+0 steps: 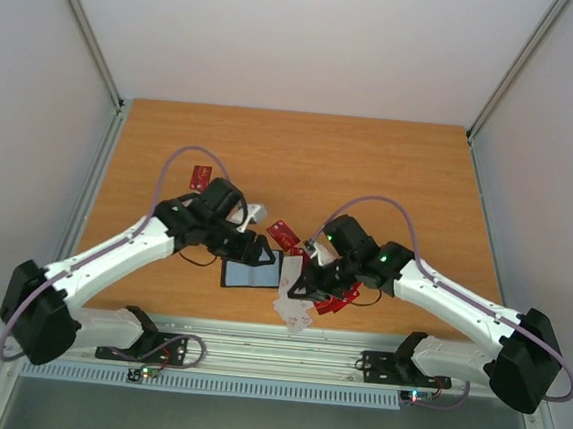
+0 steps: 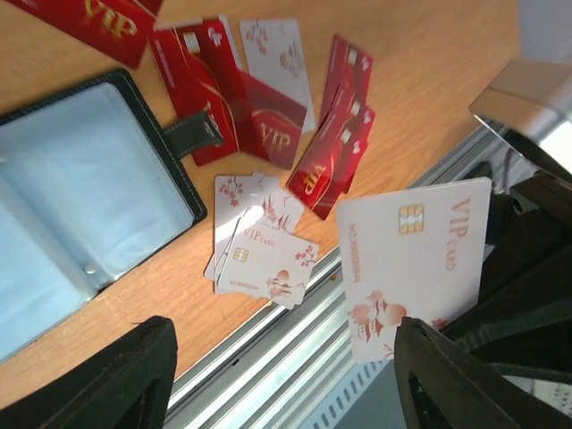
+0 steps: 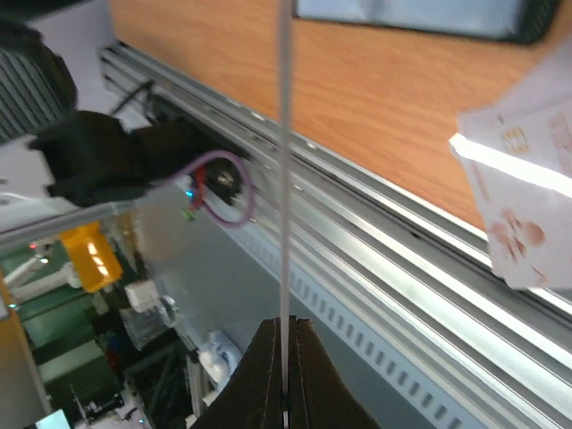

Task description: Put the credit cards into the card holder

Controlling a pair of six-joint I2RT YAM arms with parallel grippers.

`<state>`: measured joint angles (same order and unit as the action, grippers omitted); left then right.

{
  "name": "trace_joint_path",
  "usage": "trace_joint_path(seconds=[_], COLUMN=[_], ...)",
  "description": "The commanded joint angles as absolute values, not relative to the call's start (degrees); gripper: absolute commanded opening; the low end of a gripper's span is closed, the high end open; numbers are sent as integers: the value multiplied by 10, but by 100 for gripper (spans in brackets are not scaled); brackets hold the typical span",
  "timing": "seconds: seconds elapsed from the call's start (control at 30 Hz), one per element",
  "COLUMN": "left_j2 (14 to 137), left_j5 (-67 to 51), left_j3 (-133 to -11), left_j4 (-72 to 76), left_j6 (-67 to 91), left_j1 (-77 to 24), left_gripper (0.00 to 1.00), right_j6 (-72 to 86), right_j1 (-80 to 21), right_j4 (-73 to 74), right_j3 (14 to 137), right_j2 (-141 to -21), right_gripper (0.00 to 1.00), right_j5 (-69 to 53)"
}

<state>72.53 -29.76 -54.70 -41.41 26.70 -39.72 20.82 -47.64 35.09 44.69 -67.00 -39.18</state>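
Observation:
The black card holder (image 2: 183,165) lies open on the table, its pale blue pockets up; it also shows in the top view (image 1: 251,271). My left gripper (image 2: 286,384) is open and empty, hovering over the holder; in the top view it is at the holder's far edge (image 1: 256,250). My right gripper (image 3: 286,332) is shut on a white credit card (image 3: 285,179), seen edge-on. That card (image 2: 416,264) hangs in the air near the front rail. Red cards (image 2: 259,116) and white cards (image 2: 259,250) lie loose beside the holder.
A single red card (image 1: 200,177) lies at the back left of the wooden table (image 1: 390,173). More red cards (image 1: 335,301) lie under my right wrist. The metal front rail (image 2: 295,340) runs along the near edge. White cards (image 3: 527,206) overhang it.

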Motion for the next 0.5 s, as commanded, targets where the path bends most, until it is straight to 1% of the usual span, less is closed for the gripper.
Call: trace_joint_path(seconds=[0.0,0.13,0.3,0.37,0.47], left_j2=[663,632,607,607,612], left_j5=[-345,-416,-496,-518,-532], left_j3=[-558,-544,-511,-500,-495], left_j4=[-417,-362,-218,-162,-117], left_j6=[282,323,422,458,489], left_j1=[-355,-322,-303,-299,-298], left_gripper=[71,72,71,71,69], right_j6=[186,187,186,193,212], right_j1=[-446,-421,-405,-400,-395], right_j4=[334,302,272,253,216], right_j3=[494,521,552,560,565], right_j2=[-668,-672,-676,-674,-672], right_gripper=[1,1,1,1,1], right_j5=[-437,-471,-500,-512,-533])
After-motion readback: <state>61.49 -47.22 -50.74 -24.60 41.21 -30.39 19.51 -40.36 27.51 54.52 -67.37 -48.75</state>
